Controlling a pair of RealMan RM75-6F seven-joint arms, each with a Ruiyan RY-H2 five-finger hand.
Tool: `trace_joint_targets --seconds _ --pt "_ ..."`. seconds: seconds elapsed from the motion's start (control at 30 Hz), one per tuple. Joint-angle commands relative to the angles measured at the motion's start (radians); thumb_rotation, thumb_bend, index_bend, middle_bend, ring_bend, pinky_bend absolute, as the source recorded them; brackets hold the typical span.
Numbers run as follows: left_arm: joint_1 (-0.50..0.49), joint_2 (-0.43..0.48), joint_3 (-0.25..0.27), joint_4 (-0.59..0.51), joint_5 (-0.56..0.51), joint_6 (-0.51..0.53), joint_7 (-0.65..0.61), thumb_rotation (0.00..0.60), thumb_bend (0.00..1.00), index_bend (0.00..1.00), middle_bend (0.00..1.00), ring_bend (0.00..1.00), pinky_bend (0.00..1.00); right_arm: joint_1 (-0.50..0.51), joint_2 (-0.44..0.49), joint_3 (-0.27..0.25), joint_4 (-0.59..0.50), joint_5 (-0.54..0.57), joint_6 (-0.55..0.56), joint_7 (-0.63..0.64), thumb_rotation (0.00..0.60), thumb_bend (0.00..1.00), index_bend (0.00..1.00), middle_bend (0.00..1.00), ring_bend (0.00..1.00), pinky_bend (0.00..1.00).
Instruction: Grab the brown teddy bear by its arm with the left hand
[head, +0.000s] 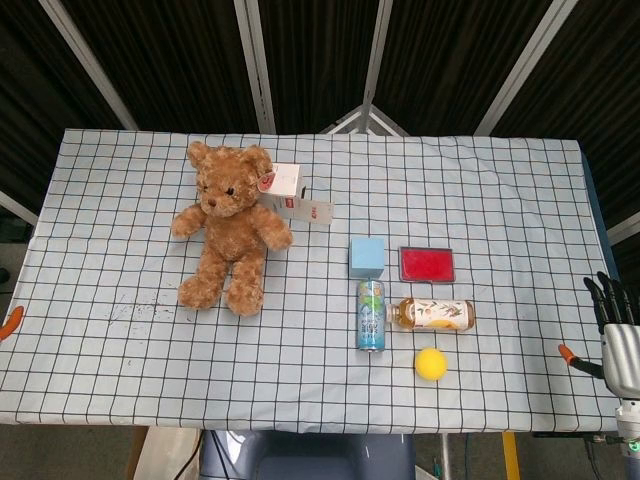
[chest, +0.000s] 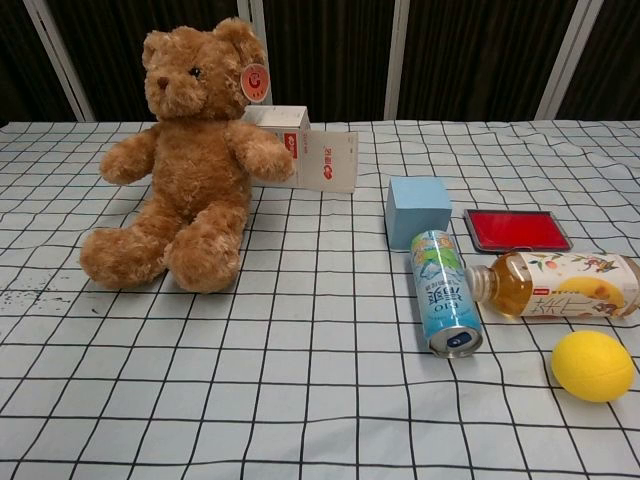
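Observation:
The brown teddy bear (head: 228, 230) sits upright on the checked cloth at the back left, with a round tag on one ear. In the chest view the bear (chest: 190, 170) faces me. One arm (chest: 128, 155) sticks out free to the left, and the other arm (chest: 262, 150) rests against a box. Of my left hand, only an orange tip (head: 9, 322) shows at the left edge of the head view, well away from the bear. My right hand (head: 617, 335) hangs over the table's right edge, its fingers straight and apart, holding nothing.
A white and red box (chest: 315, 155) stands right behind the bear. Further right are a blue cube (chest: 418, 208), a red pad (chest: 515, 230), a lying can (chest: 445, 305), a lying tea bottle (chest: 555, 285) and a yellow ball (chest: 593, 365).

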Motion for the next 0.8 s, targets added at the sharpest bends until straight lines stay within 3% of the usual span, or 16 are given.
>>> trace_joint_targets --seconds 0.03,0.43,0.8 --pt "0.000 0.000 0.000 0.000 0.000 -0.001 0.001 0.600 0.35 0.28 0.12 0.00 0.00 -0.002 0.002 -0.001 -0.003 0.001 0.000 0.000 0.600 0.13 0.05 0.02 0.00 0.00" --pt "-0.009 -0.002 0.011 -0.009 0.014 -0.013 0.012 0.600 0.35 0.27 0.14 0.00 0.00 -0.011 0.016 -0.003 -0.025 0.003 0.006 0.005 0.600 0.13 0.05 0.02 0.00 0.00" --pt "-0.063 -0.014 0.010 0.014 -0.037 -0.139 0.022 0.600 0.35 0.26 0.13 0.00 0.00 -0.019 0.025 -0.009 -0.035 0.010 -0.002 0.016 0.600 0.13 0.05 0.02 0.00 0.00"
